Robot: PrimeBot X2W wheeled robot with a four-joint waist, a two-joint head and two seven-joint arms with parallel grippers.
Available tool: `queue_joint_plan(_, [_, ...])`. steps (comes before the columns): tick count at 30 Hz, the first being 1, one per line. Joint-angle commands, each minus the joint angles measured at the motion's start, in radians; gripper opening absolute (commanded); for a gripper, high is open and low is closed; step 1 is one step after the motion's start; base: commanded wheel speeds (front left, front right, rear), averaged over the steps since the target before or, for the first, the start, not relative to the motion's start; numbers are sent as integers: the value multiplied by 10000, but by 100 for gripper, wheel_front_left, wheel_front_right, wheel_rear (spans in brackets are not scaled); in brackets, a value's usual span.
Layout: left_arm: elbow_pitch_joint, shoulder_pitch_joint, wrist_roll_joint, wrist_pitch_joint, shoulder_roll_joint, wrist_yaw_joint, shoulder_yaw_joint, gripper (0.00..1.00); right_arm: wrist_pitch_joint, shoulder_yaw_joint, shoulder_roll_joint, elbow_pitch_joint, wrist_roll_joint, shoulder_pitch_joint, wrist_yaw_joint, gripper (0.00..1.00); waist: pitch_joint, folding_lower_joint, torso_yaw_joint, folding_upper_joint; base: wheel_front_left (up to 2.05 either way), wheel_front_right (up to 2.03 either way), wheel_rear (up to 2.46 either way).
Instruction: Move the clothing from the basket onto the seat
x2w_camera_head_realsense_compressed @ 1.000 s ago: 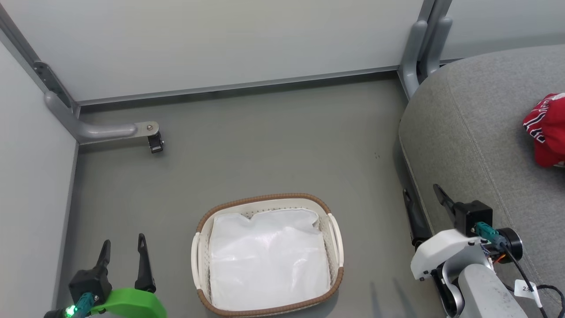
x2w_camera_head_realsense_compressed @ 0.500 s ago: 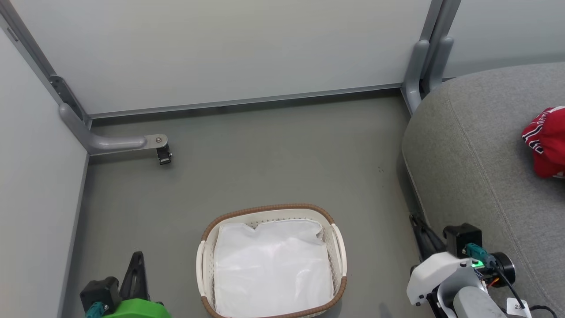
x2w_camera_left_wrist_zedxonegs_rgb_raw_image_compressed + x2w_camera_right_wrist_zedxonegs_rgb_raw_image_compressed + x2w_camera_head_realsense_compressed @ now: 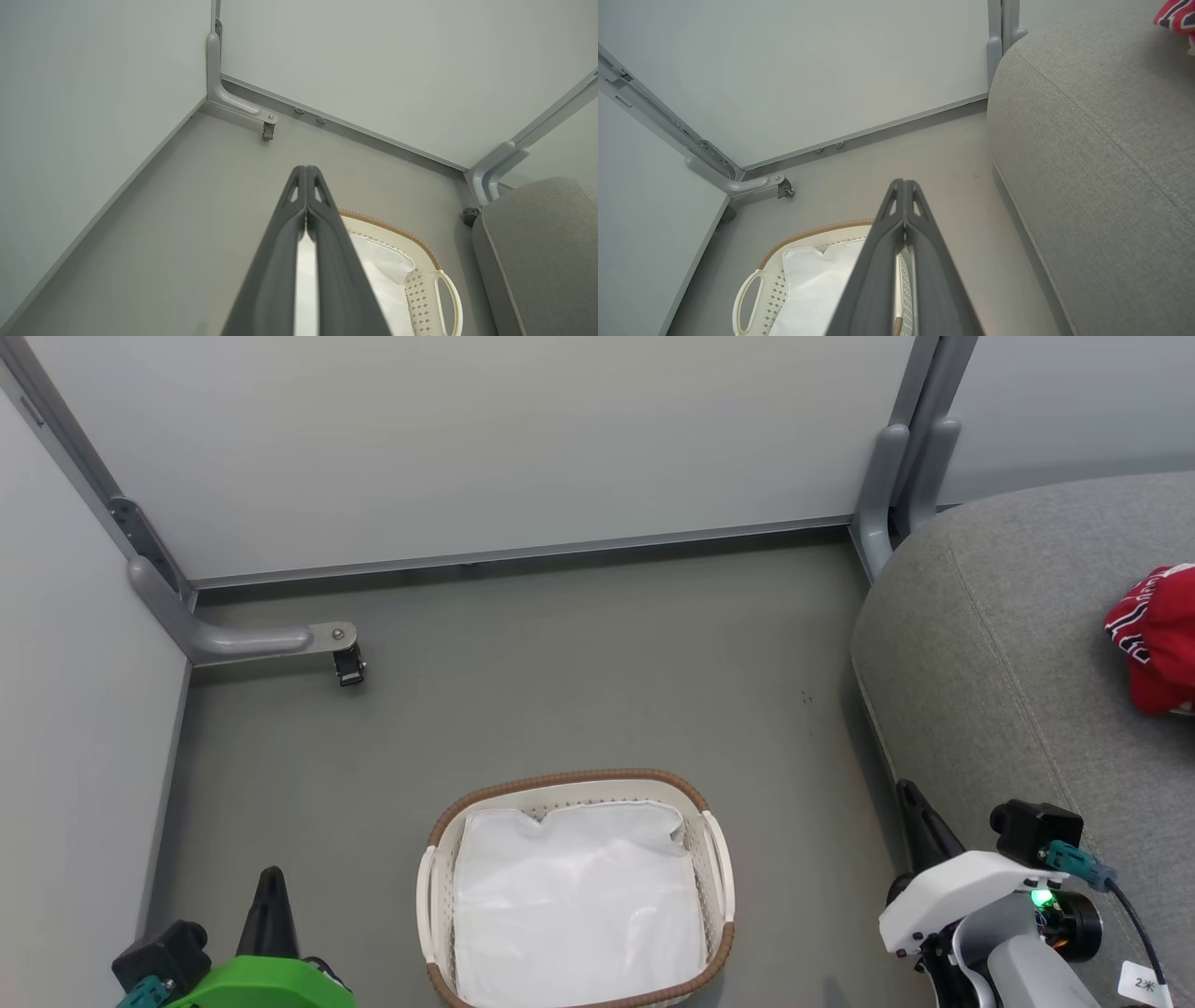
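Left claw (image 3: 306, 169), right claw (image 3: 903, 182) both closed since earlier, tips meeting, empty

The left claw (image 3: 271, 879) is green-cased, the right claw (image 3: 907, 793) white-cased.

A partitioned robot test bay, furnished like a corner of a home, was indicated rather than a lived-in room. The space was enclosed by plain pale panels (image 3: 467, 439) held in a grey metal frame (image 3: 882, 495), which was braced by a bolted foot (image 3: 257, 640) on a bare grey floor (image 3: 579, 672). Domestic use was suggested by a grey upholstered seat (image 3: 1008, 644) and a laundry basket (image 3: 560, 777) set on the floor.
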Motion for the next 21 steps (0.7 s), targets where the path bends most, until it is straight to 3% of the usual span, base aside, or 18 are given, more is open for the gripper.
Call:
queue_joint_plan(1, [-228, -205, -454, 71, 40, -66, 45, 0, 83, -77, -36, -265, 457, -25, -2, 0, -5, 1, 3, 0, 0, 0, 0])
queue_joint_plan(21, [-714, -391, -3436, 844, 57, -164, 197, 0, 852, -481, -59, -993, 3580, 247, -4, 0, -70, 1, 37, 0, 0, 0, 0])
